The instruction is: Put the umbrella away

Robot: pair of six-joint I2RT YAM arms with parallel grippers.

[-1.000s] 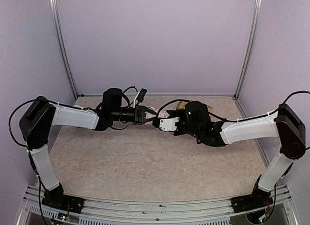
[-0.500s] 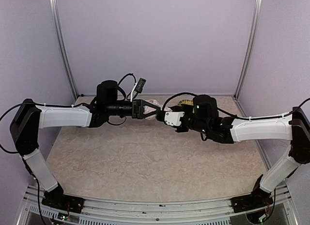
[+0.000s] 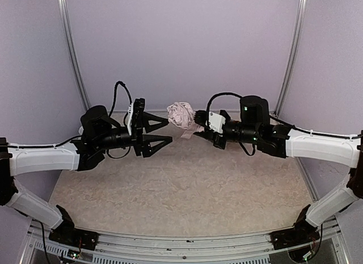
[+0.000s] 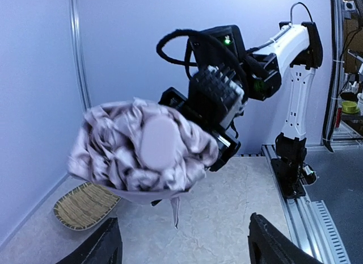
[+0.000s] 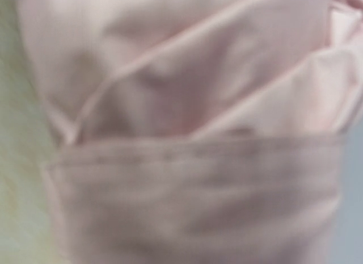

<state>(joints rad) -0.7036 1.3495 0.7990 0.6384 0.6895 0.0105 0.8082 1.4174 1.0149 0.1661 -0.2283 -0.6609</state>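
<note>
The right gripper [image 3: 197,123] is clamped on a folded umbrella [image 3: 181,113] of crumpled pale pink fabric and holds it in the air, well above the beige marbled table [image 3: 187,184]. The bundle sticks out past the fingertips towards the left arm. In the left wrist view the folds bunch around a smooth pale oval in the middle, which is too blurred to identify. A thin strip of the same fabric [image 4: 174,210] dangles below the bundle. The black body of the right gripper sits directly behind it. The right wrist camera sees mostly pink cloth, out of focus, with one flat band across the lower half.

The left gripper [image 3: 169,130] has its jaws spread wide with nothing between them. It points at the umbrella from the left, near it but not touching. Its two black fingers [image 4: 99,247] show at the bottom corners of its own camera view, far apart, with the bundle centred above the gap.

Further out, a round woven bamboo tray [image 4: 85,204] lies flat on the table below the umbrella and to the left in that view, close to the pale lilac wall [image 3: 181,48]. Nothing can be seen in it.
</note>
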